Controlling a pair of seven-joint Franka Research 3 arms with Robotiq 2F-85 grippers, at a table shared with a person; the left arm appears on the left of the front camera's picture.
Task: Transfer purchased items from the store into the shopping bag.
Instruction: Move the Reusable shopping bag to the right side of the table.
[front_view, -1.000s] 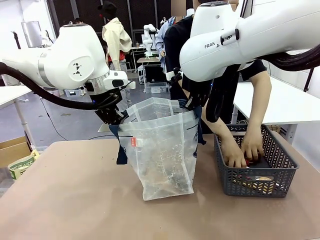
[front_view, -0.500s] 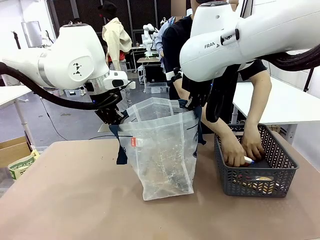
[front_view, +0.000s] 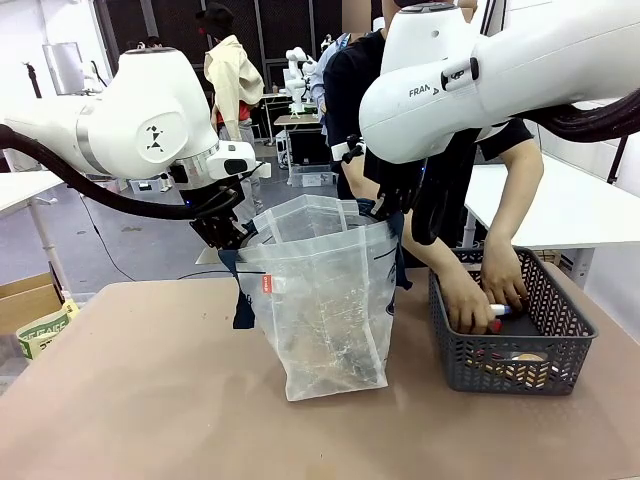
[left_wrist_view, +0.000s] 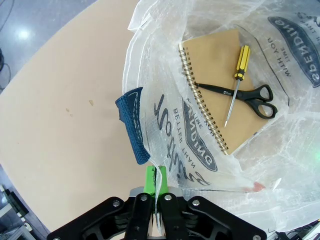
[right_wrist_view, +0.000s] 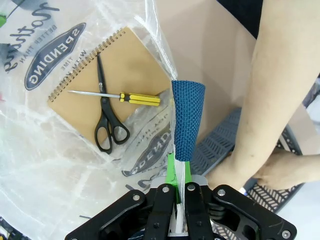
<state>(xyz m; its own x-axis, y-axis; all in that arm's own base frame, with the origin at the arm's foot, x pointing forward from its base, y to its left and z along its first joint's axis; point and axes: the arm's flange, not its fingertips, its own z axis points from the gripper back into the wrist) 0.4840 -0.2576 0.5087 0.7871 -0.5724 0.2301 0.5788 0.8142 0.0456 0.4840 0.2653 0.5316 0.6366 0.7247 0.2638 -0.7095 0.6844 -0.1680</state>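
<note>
The clear shopping bag (front_view: 325, 300) stands upright mid-table, its mouth held wide between both arms. My left gripper (front_view: 226, 236) is shut on the bag's left rim beside a navy handle (left_wrist_view: 132, 125); its green pads (left_wrist_view: 150, 179) pinch the plastic. At the opposite rim, my right gripper (front_view: 386, 212) is shut on the plastic at the base of the other handle (right_wrist_view: 186, 120). At the bottom of the bag lie a brown spiral notebook (left_wrist_view: 210, 60), black scissors (left_wrist_view: 247, 96) and a yellow-handled screwdriver (left_wrist_view: 236, 77). In the basket, the person's hands (front_view: 485, 295) hold a small white item (front_view: 497, 312).
A dark grey mesh basket (front_view: 500, 375) with more goods stands at the right, close to the bag. The person leans over it from the far side, one forearm (right_wrist_view: 270, 100) close to my right gripper. A cardboard box (front_view: 25, 295) sits beyond the table's left edge.
The person's hands are still down in the basket with a small white item in them. Both arms and the bag have stayed still.
</note>
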